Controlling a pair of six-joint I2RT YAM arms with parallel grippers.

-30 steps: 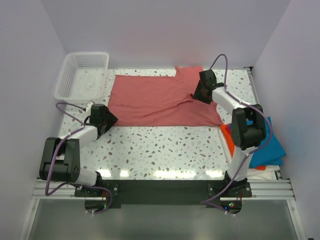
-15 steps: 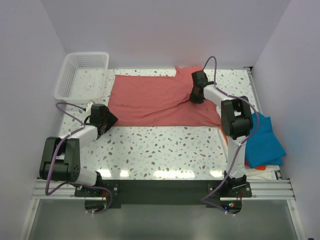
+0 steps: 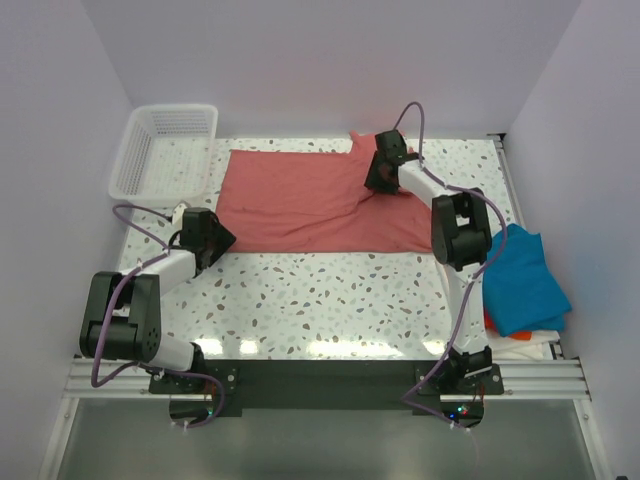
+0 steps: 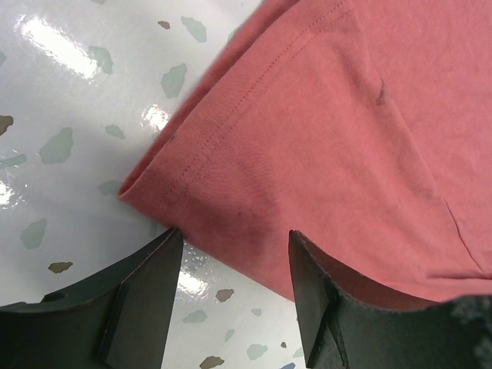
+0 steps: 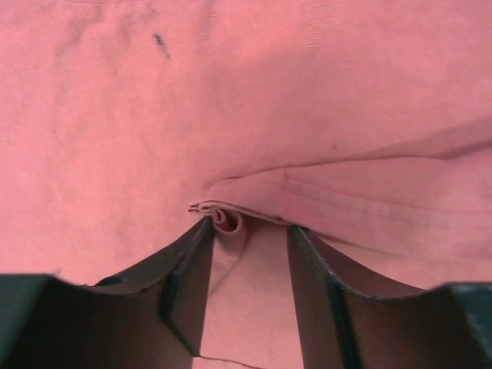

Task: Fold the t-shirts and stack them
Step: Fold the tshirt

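Note:
The salmon-red t-shirt [image 3: 300, 200] lies spread across the far half of the table. My left gripper [image 3: 213, 240] is open at the shirt's near left corner; in the left wrist view the hemmed corner [image 4: 231, 169] lies just ahead of the open gripper [image 4: 235, 237]. My right gripper [image 3: 383, 172] is low over the shirt near its far right sleeve. It is open [image 5: 250, 227], with a small bunched fold [image 5: 224, 215] at its left fingertip. The teal-blue t-shirt [image 3: 520, 280] lies at the right edge on a sliver of orange t-shirt [image 3: 497, 336].
A white mesh basket [image 3: 165, 150] stands at the far left corner. White walls close in the table on the left, back and right. Speckled tabletop [image 3: 330, 295] shows between the salmon shirt and the arm bases.
My right gripper has moved left and farther back along the salmon shirt, and its arm has swung off the teal shirt. The left arm has not moved.

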